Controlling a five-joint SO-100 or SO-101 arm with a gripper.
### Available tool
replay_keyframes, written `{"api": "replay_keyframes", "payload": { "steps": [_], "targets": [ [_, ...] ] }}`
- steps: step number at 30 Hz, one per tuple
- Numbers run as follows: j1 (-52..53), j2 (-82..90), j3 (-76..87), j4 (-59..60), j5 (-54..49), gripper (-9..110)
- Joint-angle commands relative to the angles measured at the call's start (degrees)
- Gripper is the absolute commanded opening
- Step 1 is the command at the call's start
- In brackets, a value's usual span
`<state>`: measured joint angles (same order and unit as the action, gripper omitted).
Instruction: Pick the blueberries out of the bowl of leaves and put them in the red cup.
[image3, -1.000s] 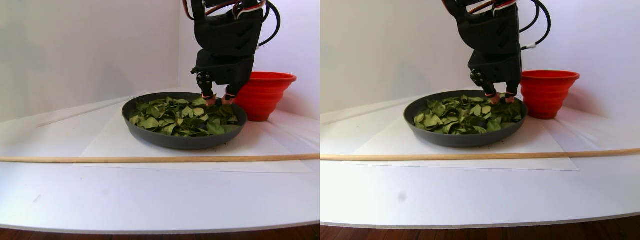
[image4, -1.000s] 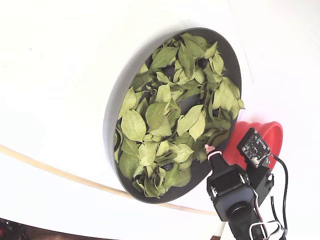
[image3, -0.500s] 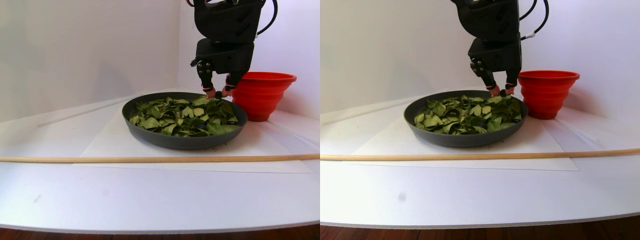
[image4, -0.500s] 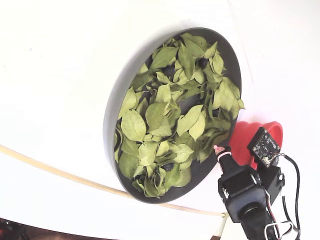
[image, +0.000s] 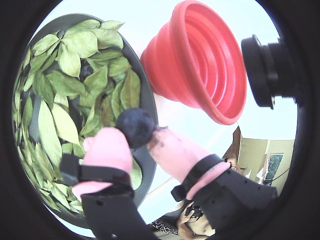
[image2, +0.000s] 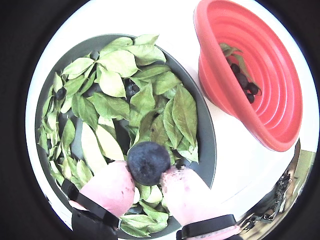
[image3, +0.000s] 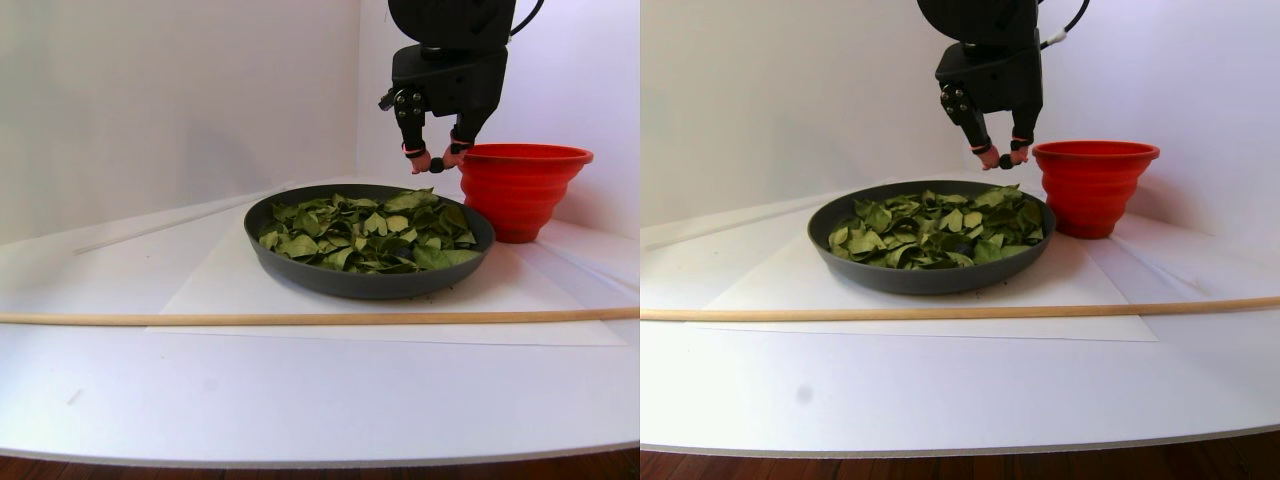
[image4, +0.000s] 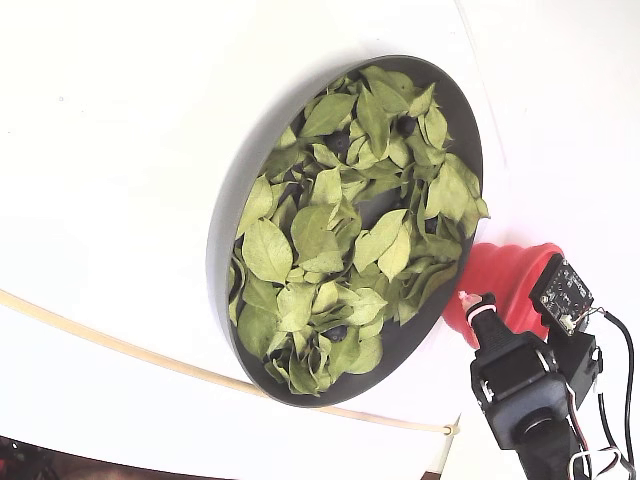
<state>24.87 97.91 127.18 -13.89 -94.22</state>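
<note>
Dark blue-black and round, one blueberry (image2: 148, 162) sits pinched between the two pink fingertips (image2: 111, 187) of the claw (image: 135, 142), which is clamped on it and raised clear of the leaves (image3: 365, 232) in the stereo pair view. Seen there, the claw (image3: 435, 164) hangs over the right-hand rim of the grey bowl (image3: 300, 275), just beside the red cup (image3: 523, 190) and at about the height of the cup's lip. That is the relation the coming move appears to turn on: the cup's mouth lies to the claw's right in that view, close by. In a wrist view the cup (image2: 260, 75) opens up and to the right of the held berry, with several berries (image2: 247, 84) and a bit of leaf already in its bottom. More berries (image4: 337, 333) remain half-hidden among the leaves in the grey bowl. The berry probably needs only a short sideways carry past the rim before release.
</note>
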Motion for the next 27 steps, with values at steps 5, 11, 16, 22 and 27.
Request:
{"api": "replay_keyframes", "payload": {
  "steps": [5, 11, 16, 22, 27],
  "targets": [
    [2.2, 7.73, -0.53, 1.23, -0.97, 9],
    [2.9, 8.61, -1.14, 2.29, -1.32, 9],
    [3.52, 9.05, -2.11, 2.99, -1.49, 9],
    [3.96, 10.37, -2.9, 4.57, -1.49, 9],
    [4.48, 11.6, -3.69, 5.98, -1.76, 9]
  ]
}}
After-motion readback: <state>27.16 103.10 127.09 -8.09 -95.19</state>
